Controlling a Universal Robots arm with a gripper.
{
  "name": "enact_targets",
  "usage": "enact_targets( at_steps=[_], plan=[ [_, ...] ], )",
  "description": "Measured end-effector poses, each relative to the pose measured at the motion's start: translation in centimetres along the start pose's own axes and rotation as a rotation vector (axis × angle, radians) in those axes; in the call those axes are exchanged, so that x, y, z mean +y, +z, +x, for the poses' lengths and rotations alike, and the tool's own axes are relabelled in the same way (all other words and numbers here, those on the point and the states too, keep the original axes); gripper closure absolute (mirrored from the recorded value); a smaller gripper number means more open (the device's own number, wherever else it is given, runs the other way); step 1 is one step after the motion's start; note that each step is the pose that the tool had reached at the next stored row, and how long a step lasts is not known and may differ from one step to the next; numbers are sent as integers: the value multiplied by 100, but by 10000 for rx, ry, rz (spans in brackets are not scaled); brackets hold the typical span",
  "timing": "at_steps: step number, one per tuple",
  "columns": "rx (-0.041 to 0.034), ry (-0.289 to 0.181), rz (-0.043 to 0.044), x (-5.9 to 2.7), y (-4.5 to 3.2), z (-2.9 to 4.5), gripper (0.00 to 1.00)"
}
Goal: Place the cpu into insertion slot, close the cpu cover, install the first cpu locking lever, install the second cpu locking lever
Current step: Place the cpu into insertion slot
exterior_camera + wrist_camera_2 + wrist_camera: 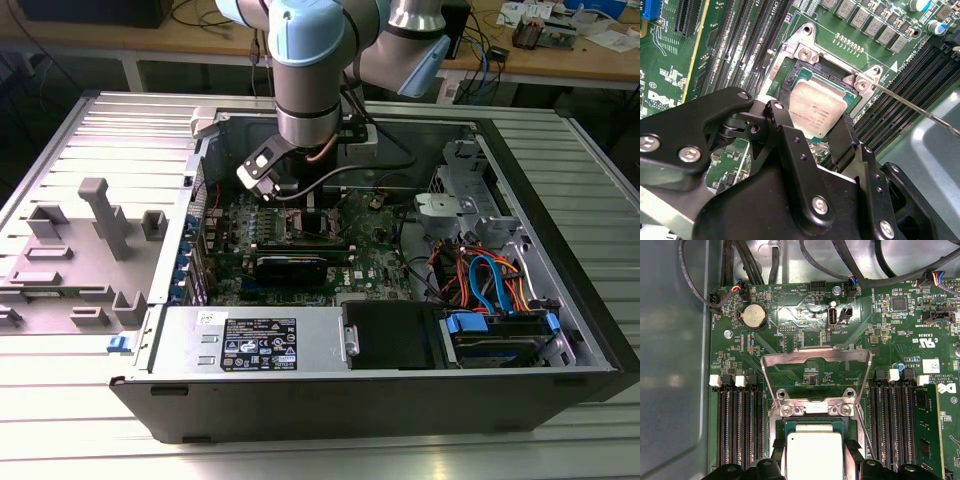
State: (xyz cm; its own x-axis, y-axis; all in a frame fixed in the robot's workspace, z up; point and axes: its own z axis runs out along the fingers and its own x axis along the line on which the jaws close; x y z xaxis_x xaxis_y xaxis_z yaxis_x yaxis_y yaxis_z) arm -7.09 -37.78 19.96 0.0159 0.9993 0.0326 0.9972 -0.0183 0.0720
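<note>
The cpu (817, 106) is a square chip with a silvery top. It lies level in the insertion slot (782, 80), and its green edge shows along the far side. My gripper (814, 119) is shut on the cpu, one black finger (785, 127) against each side; it appears in both wrist views (813, 454). The cpu cover (815, 351) stands swung up and open behind the slot, with the board visible through its window. A thin metal locking lever (920, 107) sticks out free beside the socket. In the exterior view, the arm's wrist and gripper (300, 195) reach down into the open computer case.
Black memory slots (737, 425) flank the socket on both sides. A coin battery (753, 316) and cables (755, 260) lie beyond the cover. In the exterior view, a power supply (255, 340) and a drive bay with blue and orange cables (490, 290) fill the case's near side, and a grey fixture (95, 215) stands outside at its left.
</note>
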Motion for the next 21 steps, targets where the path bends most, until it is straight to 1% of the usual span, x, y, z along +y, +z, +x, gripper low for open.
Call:
enact_targets(
  at_steps=[5,7,8,9,10,12,13,14,15,21],
  plan=[
    [-3,4,1,0,4,-15,46],
    [-6,3,2,-2,26,-15,46],
    [9,5,-1,-2,32,-13,46],
    [6,5,-5,-1,33,-13,45],
    [3,4,-4,-1,32,-14,39],
    [-1,4,0,-2,31,-14,39],
    [18,6,1,-2,29,-15,39],
    [130,16,3,0,8,-13,39],
    [150,19,7,2,-21,-12,39],
    [153,19,9,1,-8,-13,39]
  ],
)
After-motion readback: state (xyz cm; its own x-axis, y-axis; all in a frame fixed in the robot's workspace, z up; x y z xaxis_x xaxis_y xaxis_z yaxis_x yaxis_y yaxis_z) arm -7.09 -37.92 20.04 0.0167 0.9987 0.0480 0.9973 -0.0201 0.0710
